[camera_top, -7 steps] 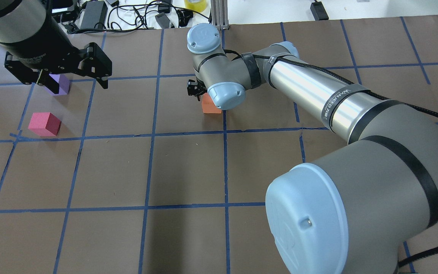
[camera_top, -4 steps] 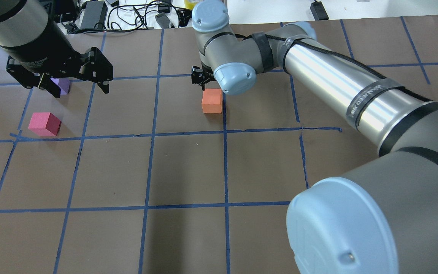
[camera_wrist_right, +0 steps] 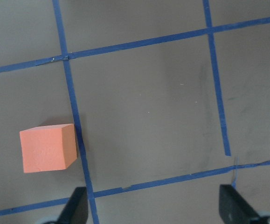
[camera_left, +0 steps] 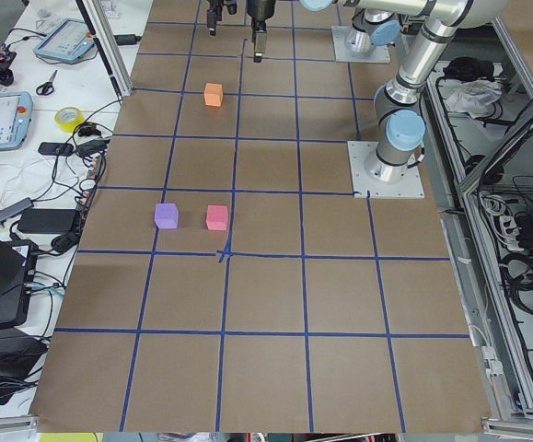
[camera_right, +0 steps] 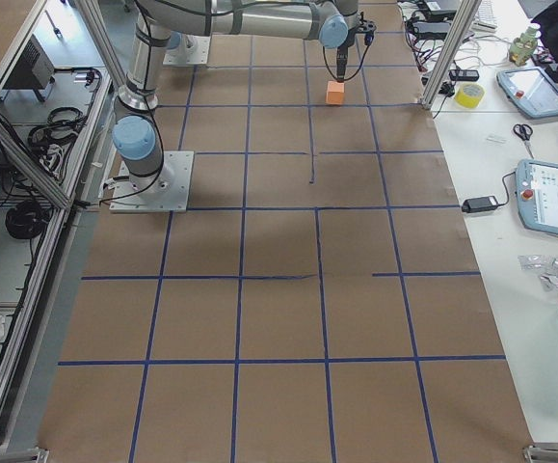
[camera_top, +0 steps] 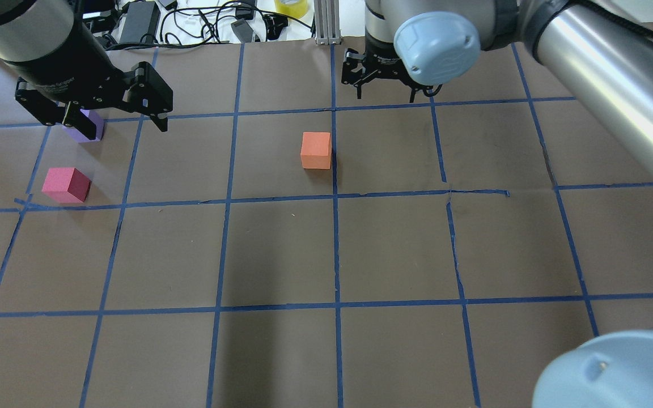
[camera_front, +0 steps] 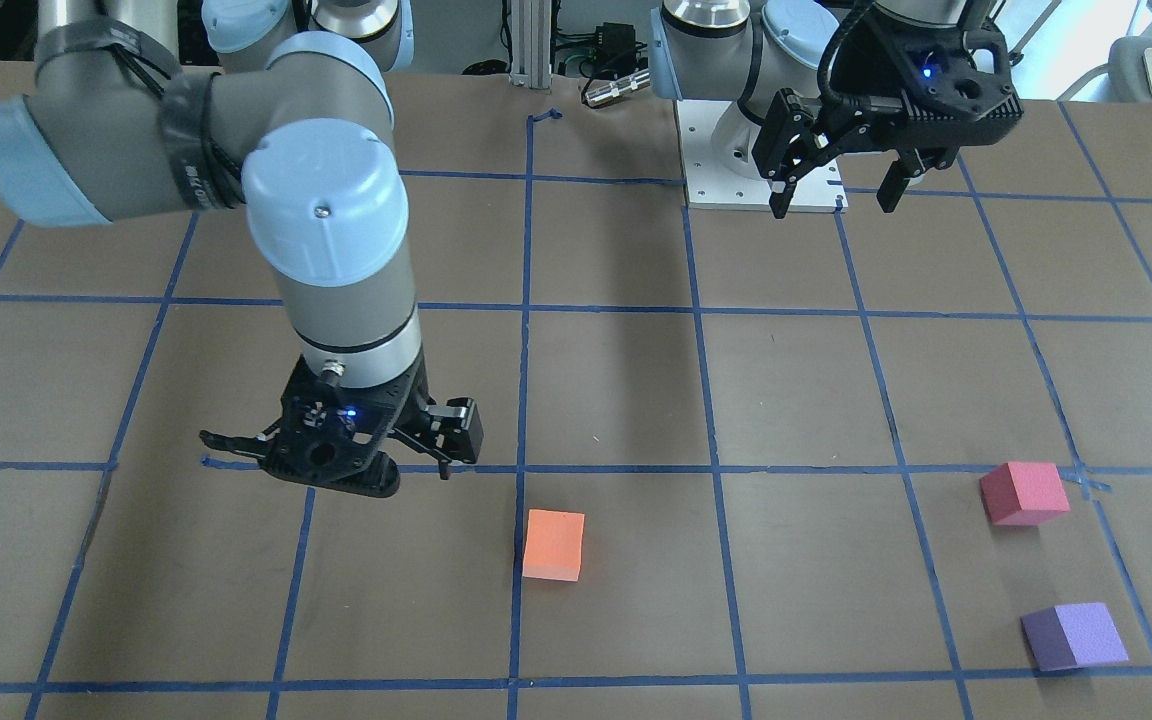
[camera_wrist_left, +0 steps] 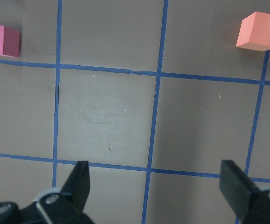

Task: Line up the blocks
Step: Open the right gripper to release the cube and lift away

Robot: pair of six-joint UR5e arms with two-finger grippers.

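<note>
So in the front-facing view the orange block is seen sitting alone on the table, well apart from the pink-red block and the purple block, which are parked near each other at the far side. The right tool is hung off to the side of the orange one, fingers spread, nothing held. The left tool is up high by the base, also spread and empty. From overhead the purple block is half hidden behind the left tool, but no contact can be made out. In the left-side view pink-red and orange are roughly lined up along the table, with purple stuck out just beside pink-red, so an L is made rather than a line. The right-side view only gives the orange block, far off, with the right arm above it. In the left wrist shot pink-red and orange are caught at the top corners, fingers wide apart below. In the right wrist shot orange is off to one side of the open fingers. Guess: orange is placed, and purple is next. It'd need to be straddled squarely, lifted, and set down in line with the other two.
</note>
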